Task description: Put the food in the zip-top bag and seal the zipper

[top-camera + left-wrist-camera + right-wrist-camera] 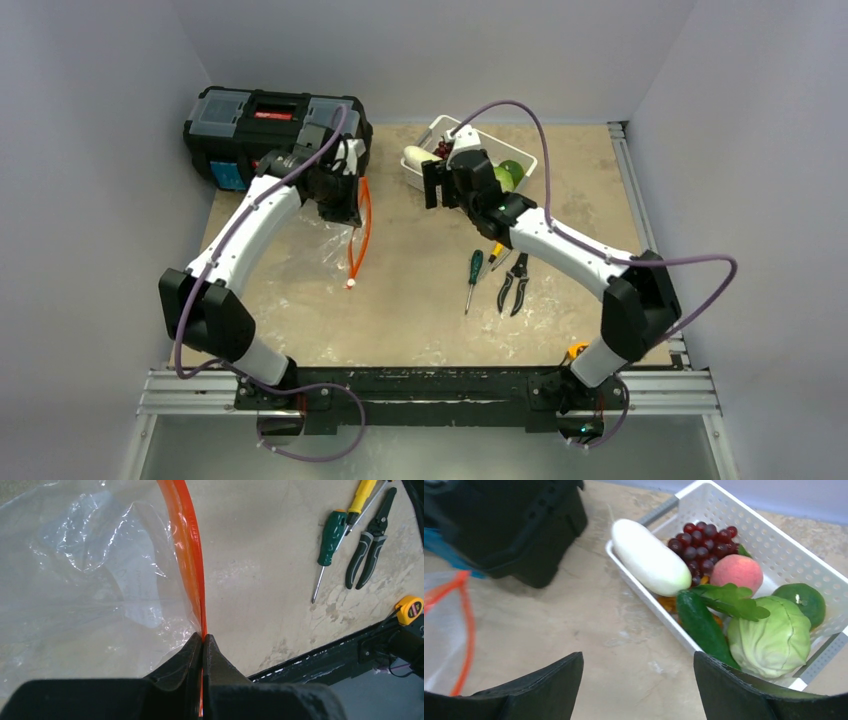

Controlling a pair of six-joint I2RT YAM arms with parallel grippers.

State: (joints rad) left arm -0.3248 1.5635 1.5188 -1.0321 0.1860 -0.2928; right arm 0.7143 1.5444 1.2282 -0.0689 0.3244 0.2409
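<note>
The clear zip-top bag (305, 235) lies on the table left of centre, and it also shows in the left wrist view (90, 580). My left gripper (348, 212) (203, 637) is shut on its orange-red zipper (362, 225) (189, 545), holding the strip up; the white slider (350, 285) hangs at the near end. My right gripper (437, 185) (639, 660) is open and empty, at the near edge of the white basket (769, 535). The basket holds a white vegetable (649, 557), grapes (699, 540), a peach (736, 572), a cucumber (699, 622), a cabbage (771, 637) and a green citrus (804, 600).
A black toolbox (270, 125) stands at the back left, close behind the bag. A green screwdriver (473, 270), a yellow screwdriver (495, 252) and pliers (515, 285) lie right of centre. A yellow tape measure (410, 609) sits by the front rail.
</note>
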